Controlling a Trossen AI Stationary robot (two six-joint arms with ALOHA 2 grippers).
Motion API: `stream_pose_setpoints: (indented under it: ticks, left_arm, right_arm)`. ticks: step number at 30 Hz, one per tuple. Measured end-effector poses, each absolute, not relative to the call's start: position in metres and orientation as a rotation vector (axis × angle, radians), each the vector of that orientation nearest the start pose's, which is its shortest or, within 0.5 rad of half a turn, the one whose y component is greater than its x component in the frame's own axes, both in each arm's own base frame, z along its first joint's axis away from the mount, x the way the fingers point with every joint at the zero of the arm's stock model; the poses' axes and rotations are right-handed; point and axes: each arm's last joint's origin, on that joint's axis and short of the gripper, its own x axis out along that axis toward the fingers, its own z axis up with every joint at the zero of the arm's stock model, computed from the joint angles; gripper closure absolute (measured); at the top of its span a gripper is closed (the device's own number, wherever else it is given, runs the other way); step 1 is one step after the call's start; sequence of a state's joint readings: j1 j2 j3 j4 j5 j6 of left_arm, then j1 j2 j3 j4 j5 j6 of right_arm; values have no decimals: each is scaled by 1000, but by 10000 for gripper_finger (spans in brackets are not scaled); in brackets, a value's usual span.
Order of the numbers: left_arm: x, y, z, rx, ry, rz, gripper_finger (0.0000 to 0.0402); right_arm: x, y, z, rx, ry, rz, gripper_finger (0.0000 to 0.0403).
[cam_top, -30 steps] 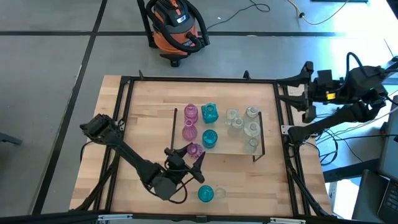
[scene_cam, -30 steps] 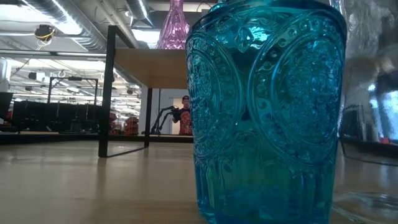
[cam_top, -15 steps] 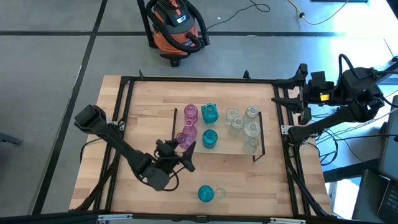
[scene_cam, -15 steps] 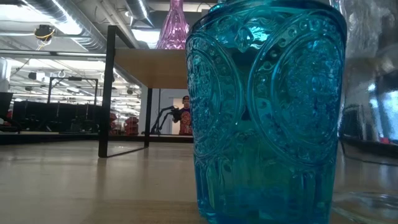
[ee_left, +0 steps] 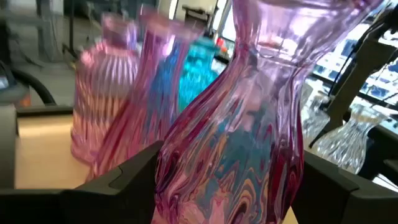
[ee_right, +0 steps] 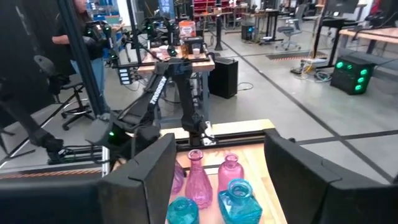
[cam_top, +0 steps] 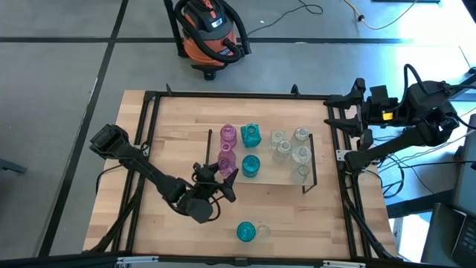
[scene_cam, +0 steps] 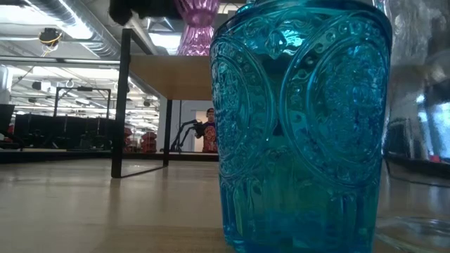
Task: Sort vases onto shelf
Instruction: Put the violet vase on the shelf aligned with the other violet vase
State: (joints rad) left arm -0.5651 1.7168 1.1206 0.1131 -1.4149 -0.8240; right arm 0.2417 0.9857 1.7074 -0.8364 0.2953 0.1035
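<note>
My left gripper (cam_top: 221,177) is shut on a pink swirled vase (ee_left: 236,124) at the left end of the light-wood shelf (cam_top: 271,173). Two pink vases (cam_top: 227,135) stand on that end, two teal ones (cam_top: 251,135) mid-shelf and several clear ones (cam_top: 299,154) to the right. On their bases near the table's near edge stand a teal vase (cam_top: 245,231) and a clear vase (cam_top: 263,231). The low view shows that teal vase (scene_cam: 302,126) up close. My right gripper (cam_top: 355,112) waits open at the table's right edge. My left gripper pinches the pink swirled vase by its bulbous body (ee_left: 186,162), one finger (ee_left: 124,183) on each side. The fingers come from the table's near-left side, roughly level. The vase is lifted clear of the table at shelf height, neck up; its base is hidden.
Thin dark brackets (cam_top: 209,149) close the shelf's ends. The table has a black frame (cam_top: 238,95). An orange vacuum (cam_top: 210,30) stands on the floor beyond the far edge. Bare wood lies left of the shelf (cam_top: 171,134). People show in the room behind.
My left gripper, shut on the pink vase throughout, has carried it from near the table's near-middle toward the far-left, up to the shelf's left end; it now shows at the top of the low view. My right gripper has shifted slightly toward the table's left.
</note>
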Motion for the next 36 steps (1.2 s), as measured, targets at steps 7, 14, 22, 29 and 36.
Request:
stream_pose_setpoints:
  ticks: [7,14,22,29,36]
  left_arm:
    - [312,-164,229,-416,-29,855,128]
    - [314,-157,226,-419,29,843,128]
    - [319,-148,225,-418,74,837,128]
    - [319,-148,225,-427,54,851,122]
    - [319,-148,225,-423,69,842,121]
  right_arm:
    - [118,21,518,92,128,-35,182]
    - [120,22,517,90,135,-35,182]
    - [120,22,517,90,134,-35,182]
    - [119,22,516,88,143,-36,182]
    - [120,22,516,88,143,-36,182]
